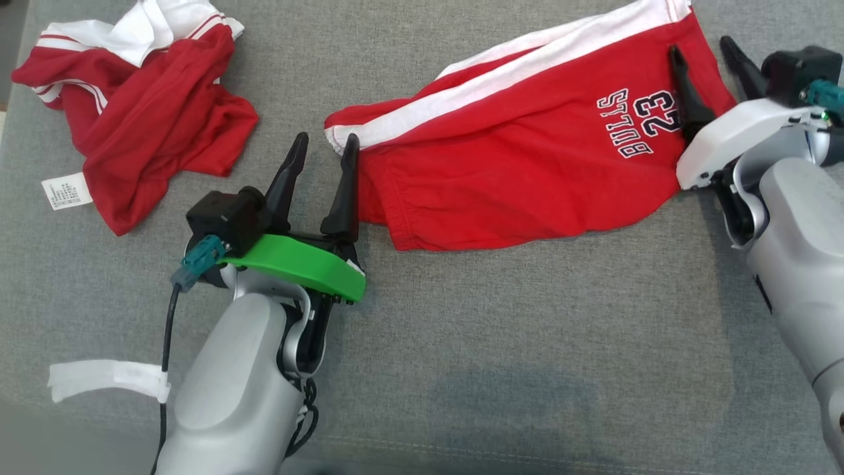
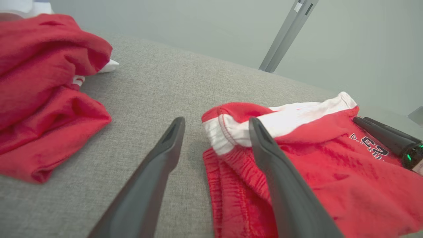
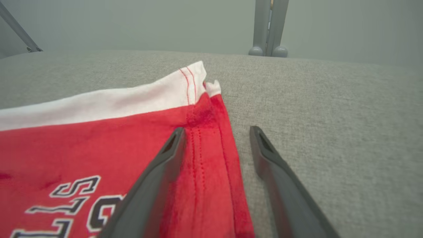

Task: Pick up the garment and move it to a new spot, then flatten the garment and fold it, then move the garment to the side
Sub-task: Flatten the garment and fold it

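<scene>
Leave alone the crumpled red-and-white jersey (image 1: 132, 112) at the far left corner of the grey cushion (image 1: 494, 343), white label (image 1: 66, 191) toward the left edge.

Next, near the middle, the left gripper (image 1: 328, 138): jaws spread, pinching nothing, one finger over bare cushion, the other over the gathered waistband (image 2: 224, 132) of the red shorts (image 1: 514, 165). Cannot tell whether touching the cloth.

Shorts stretched from the middle toward the far right corner, white stripe along the far side, printed number near the right end. Apparently doubled lengthwise, wrinkled near the waistband.

At the right edge, the right gripper (image 1: 699, 46): jaws likewise spread and holding nothing, astride the leg hem (image 3: 211, 132), one finger over red cloth, the other over bare cushion.

Probably at the flatten-and-fold step. To do it well:
- Lower each gripper until the outer finger slips under the cloth edge.
- Close on all layers at once, not the top one alone.
- Pull the two ends gently apart to draw out the wrinkles.
- Fold end over end, hem to waistband, corners matched.
- Keep the left end clear of the jersey.

Nothing here serving as a container.
</scene>
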